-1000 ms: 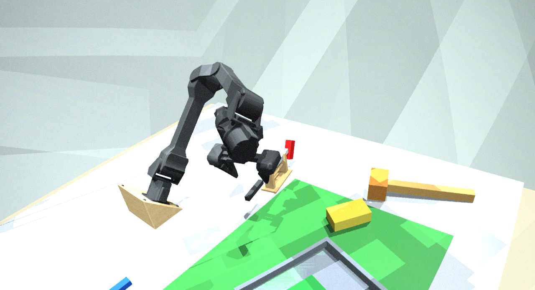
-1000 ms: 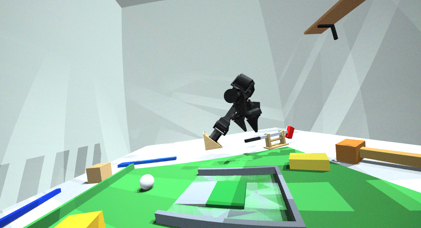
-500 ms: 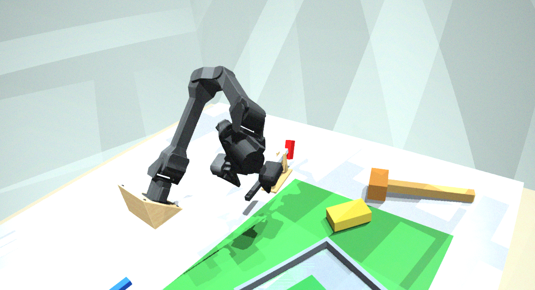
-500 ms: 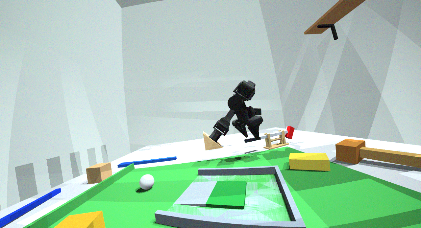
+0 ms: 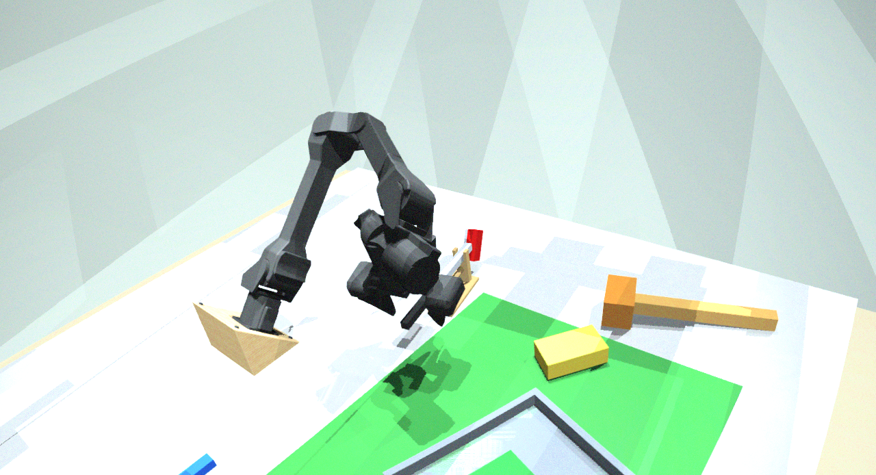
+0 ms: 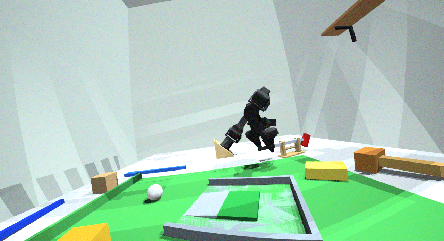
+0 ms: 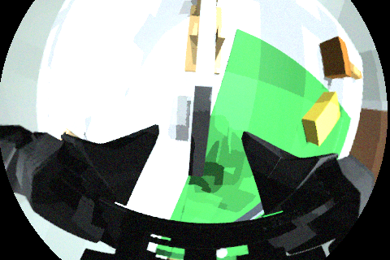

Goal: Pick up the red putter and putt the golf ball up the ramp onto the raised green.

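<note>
The red putter [image 5: 474,244] [image 6: 305,139] lies along a wooden stand [image 5: 467,270] [image 6: 291,154] [image 7: 189,58], right of centre in the top view, its red head beyond the stand's far end and its dark grip [image 5: 414,313] [image 7: 201,130] sticking out towards the pincer [image 5: 418,319] [image 6: 266,150] [image 7: 201,132]. The pincer's fingers are wide apart with nothing clamped, one on either side of the grip in the wrist view. The putter looks light and stiff, its square grip probably easy to pinch by the flat sides; the pale shaft is about as thick and may be slicker. I would take the dark grip near its middle, squarely, since the head could make it twist. The golf ball [image 6: 154,192], hard and quick to roll by its look, sits lower left in the exterior view, before the ramp [image 6: 204,204] and raised green [image 6: 240,205].
</note>
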`<state>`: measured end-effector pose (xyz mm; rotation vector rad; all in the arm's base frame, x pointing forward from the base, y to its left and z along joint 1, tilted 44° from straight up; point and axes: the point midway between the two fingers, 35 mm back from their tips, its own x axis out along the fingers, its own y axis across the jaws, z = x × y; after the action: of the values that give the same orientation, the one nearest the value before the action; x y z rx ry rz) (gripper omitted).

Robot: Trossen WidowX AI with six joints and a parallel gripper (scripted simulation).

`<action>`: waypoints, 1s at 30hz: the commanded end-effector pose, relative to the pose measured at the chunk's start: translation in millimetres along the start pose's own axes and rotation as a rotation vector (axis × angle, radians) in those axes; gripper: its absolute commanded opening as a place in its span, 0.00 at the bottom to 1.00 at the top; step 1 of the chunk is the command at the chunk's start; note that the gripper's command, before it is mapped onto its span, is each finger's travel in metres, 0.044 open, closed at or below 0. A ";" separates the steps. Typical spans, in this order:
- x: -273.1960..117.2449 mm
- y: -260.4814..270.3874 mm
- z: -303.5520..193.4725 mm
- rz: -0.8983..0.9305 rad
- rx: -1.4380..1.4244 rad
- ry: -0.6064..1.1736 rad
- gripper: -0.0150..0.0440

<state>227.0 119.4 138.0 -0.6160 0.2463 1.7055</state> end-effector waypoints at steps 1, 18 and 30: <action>8.9 2.1 -1.1 0.005 0.008 -0.007 1.00; 15.7 0.5 -3.4 0.001 0.000 -0.002 0.78; 15.7 0.5 -3.4 0.001 0.000 -0.002 0.28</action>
<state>225.7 131.0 126.6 -0.6143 0.2452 1.7069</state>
